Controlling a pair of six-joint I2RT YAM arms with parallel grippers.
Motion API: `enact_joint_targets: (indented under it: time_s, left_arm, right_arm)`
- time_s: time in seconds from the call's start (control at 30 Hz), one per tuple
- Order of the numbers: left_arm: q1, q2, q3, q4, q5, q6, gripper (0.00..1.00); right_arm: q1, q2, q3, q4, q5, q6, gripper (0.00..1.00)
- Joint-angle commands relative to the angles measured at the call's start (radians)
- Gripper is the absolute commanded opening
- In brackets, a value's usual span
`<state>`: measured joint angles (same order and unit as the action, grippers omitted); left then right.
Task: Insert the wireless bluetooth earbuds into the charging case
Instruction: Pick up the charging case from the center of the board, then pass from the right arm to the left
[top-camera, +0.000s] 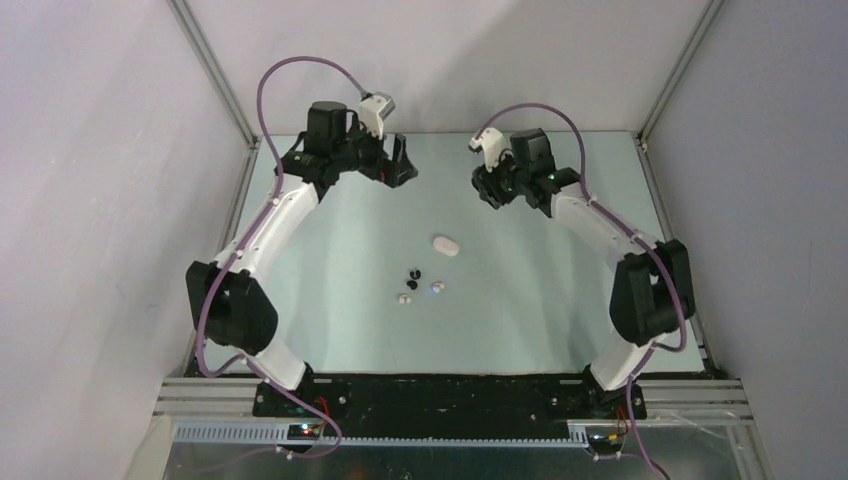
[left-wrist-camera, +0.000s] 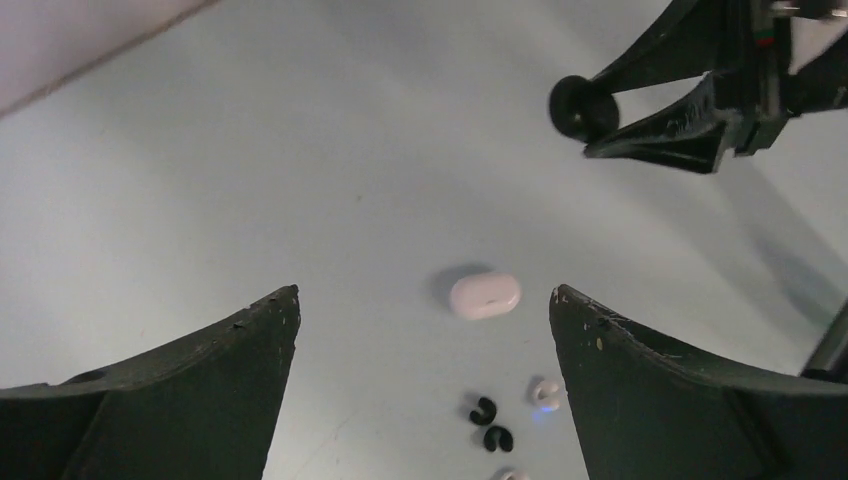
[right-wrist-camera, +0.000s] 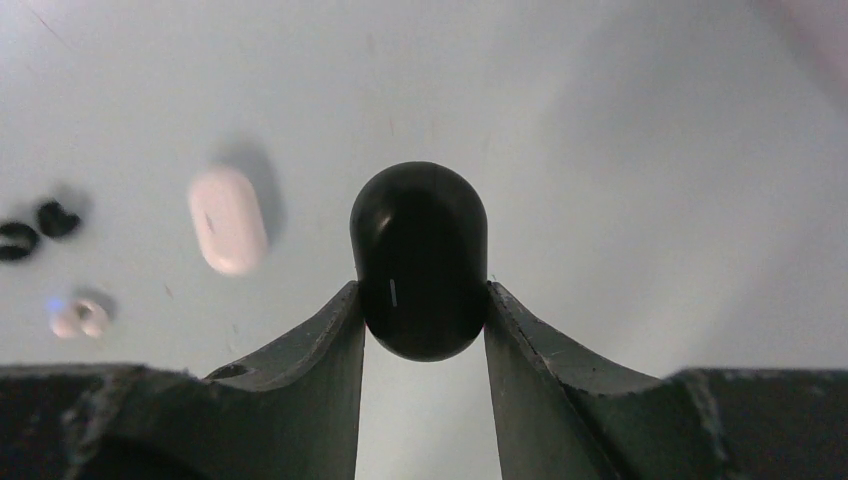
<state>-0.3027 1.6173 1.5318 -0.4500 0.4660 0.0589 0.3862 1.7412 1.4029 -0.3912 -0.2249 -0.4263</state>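
Black earbuds (top-camera: 413, 272): two tiny curled shapes lying close together on the bench (top-camera: 330, 250). They sit about midway between its left and right edges, slightly nearer the near edge, and are too small for detail.
White earbuds (top-camera: 437, 288): two, just beside the black pair. One lies toward the right edge with a faint blue glint, the other toward the near edge. The left wrist view cuts off one at its bottom, and the right wrist view shows only one.
White case (top-camera: 446, 245): oval pebble lying alone, near the buds on their far-edge side but apart from them. No seam or lid line can be made out.
Black case (right-wrist-camera: 420, 230): clamped by its sides in the right gripper (right-wrist-camera: 420, 290) near the far edge, toward the far right corner. One small pale mark shows on its face.
Left gripper (left-wrist-camera: 425, 295): fingers spread wide with nothing between them, near the far edge toward the far left corner.
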Motion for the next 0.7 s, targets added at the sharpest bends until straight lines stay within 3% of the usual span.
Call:
enact_joint_targets:
  time_s: [0.0, 0.23, 0.4, 0.67]
  left_arm:
    - [0.003, 0.031, 0.084, 0.077, 0.146, -0.081, 0.98]
    - [-0.001, 0.070, 0.174, 0.114, 0.354, -0.157, 0.83]
    - [-0.009, 0.072, 0.155, 0.114, 0.388, -0.154, 0.82]
    - [-0.020, 0.082, 0.155, 0.119, 0.385, -0.160, 0.74]
  right_arm:
    - [0.076, -0.103, 0.042, 0.201, -0.036, -0.004, 0.08]
    - [0.146, -0.125, 0.099, 0.275, 0.046, 0.163, 0.10]
    - [0.185, -0.132, 0.107, 0.314, 0.064, 0.153, 0.11]
    - [0.224, -0.137, 0.123, 0.324, 0.064, 0.119, 0.11]
